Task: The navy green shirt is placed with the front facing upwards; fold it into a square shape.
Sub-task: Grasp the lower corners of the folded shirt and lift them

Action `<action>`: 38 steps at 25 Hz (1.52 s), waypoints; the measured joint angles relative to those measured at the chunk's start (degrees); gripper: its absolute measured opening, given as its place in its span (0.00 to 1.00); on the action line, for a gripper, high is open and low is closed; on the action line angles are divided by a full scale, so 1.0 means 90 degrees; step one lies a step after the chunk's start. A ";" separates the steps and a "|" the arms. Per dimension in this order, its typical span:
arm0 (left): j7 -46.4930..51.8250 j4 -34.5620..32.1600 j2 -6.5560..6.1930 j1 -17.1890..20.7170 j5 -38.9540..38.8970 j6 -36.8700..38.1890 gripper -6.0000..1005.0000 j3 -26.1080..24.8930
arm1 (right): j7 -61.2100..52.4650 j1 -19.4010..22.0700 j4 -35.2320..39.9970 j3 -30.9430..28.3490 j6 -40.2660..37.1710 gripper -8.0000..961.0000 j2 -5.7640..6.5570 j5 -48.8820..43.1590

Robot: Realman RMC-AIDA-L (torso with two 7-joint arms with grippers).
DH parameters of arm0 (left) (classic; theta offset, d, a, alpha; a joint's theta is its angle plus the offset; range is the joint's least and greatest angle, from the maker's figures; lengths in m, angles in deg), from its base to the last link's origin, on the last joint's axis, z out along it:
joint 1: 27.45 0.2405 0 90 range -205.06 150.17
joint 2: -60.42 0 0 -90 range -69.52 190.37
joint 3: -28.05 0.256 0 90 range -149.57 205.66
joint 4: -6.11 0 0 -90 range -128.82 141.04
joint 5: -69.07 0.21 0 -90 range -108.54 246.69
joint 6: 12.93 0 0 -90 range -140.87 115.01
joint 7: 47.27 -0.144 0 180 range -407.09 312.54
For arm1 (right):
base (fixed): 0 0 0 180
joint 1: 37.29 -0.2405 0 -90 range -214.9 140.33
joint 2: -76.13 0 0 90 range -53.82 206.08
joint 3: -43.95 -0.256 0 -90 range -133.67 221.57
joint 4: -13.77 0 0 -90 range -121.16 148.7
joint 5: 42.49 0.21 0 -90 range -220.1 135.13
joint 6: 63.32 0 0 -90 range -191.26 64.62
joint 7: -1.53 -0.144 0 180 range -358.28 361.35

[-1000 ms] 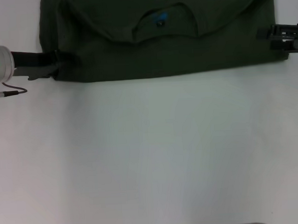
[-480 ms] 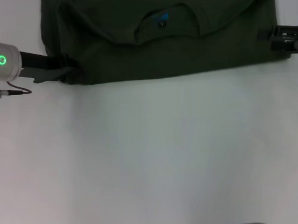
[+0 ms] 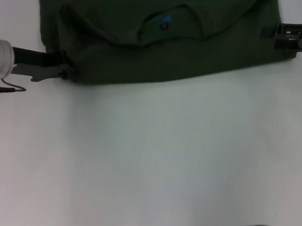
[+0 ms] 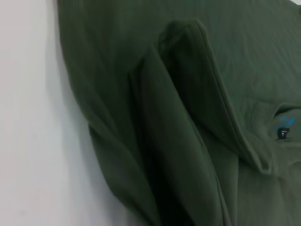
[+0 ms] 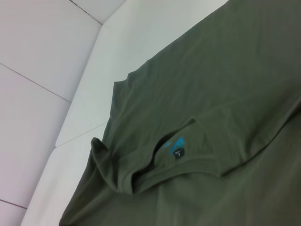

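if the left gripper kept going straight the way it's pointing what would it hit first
Most likely the navy green shirt: the left gripper points slantwise down at the shirt's folded near-left edge, seemingly already touching it.

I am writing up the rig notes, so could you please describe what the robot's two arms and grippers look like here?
In the head view, the left arm ends in a silver-white cylindrical wrist with a glowing green ring light and a thin dark cable looping beneath it; its left gripper is black with grey metal parts. The right gripper is black with pale metal blocks. Both sit at the edges of the navy green shirt.
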 joint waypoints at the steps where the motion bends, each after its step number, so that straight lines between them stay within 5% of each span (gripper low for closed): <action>1: 0.0009 -0.0009 -0.0041 0.0003 0.0003 0.0080 0.07 -0.0005 | -0.0007 0.0003 0.0003 0.0000 0.0001 0.96 0.0010 -0.0009; 7: 0.0075 -0.0041 -0.0242 0.0064 -0.0010 0.0561 0.05 -0.0051 | -0.0190 0.0073 0.0022 -0.0004 0.0040 0.95 0.0203 -0.0303; 13: 0.0082 -0.0049 -0.0284 0.0064 -0.0005 0.0823 0.05 -0.0113 | -0.0859 -0.0194 0.0052 0.0058 0.0540 0.95 0.0286 -0.1559; 21: 0.0086 -0.0063 -0.0249 -0.0063 0.0004 0.0958 0.05 -0.0120 | -0.1095 -0.0907 0.0235 0.0067 0.0517 0.95 0.0229 -0.2594; 33: 0.0087 -0.0062 -0.0215 -0.0079 -0.0001 0.0908 0.05 -0.0154 | -0.1057 -0.1012 0.0459 0.0109 0.0513 0.95 0.0217 -0.2619; 38: 0.0087 -0.0062 -0.0203 -0.0066 -0.0004 0.0897 0.05 -0.0151 | -0.1012 -0.0973 0.0450 0.0157 0.0724 0.95 0.0082 -0.2622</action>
